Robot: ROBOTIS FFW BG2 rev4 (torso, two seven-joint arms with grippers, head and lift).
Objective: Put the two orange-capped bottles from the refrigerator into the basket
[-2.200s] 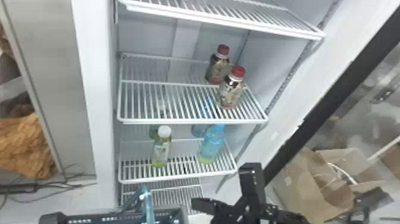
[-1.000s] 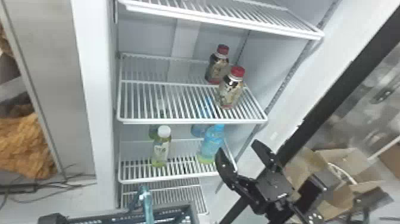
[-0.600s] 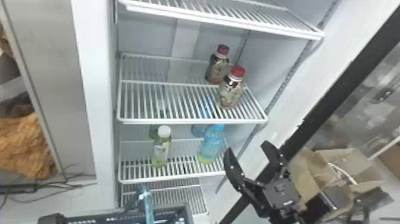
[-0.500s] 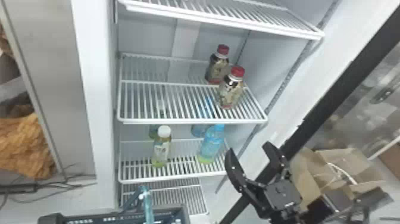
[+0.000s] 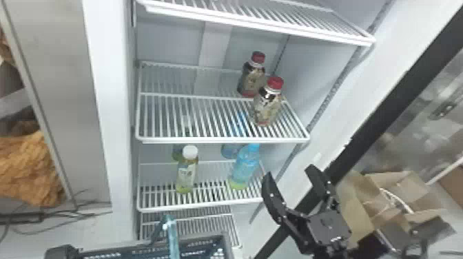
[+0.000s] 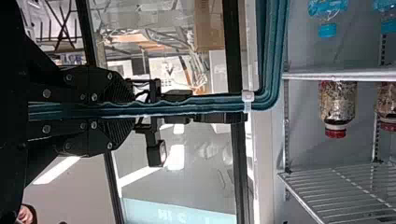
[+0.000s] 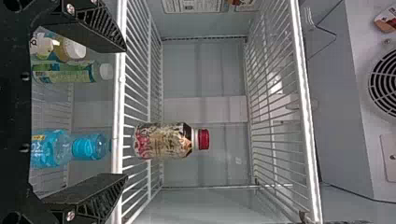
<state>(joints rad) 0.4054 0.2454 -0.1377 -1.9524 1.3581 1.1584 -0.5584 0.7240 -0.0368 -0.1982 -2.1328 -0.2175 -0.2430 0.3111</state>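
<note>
In the head view, the refrigerator [image 5: 165,41] is seen ahead of the right fingers [image 5: 270,194], its middle shelf [image 5: 224,139] set farther forward and higher. The basket [image 5: 225,245] is placed lower, to their left, its teal handle [image 6: 271,56] clamped between the left fingers [image 6: 117,88]. The right arm [image 5: 329,225] is judged the nearer to the bottles; its fingers are spread, with nothing held. Wanted are the front bottle [image 5: 267,106] and the rear bottle [image 5: 252,79], both stood upright on that shelf, beyond the right fingers. In the right wrist view, the front bottle is found ahead and somewhat above, between the lines of the fingers; since its long axis is vertical, a raised, straight approach seems called for, one finger to be passed along either side. Red caps [image 5: 275,82] are shown, rather than orange.
</note>
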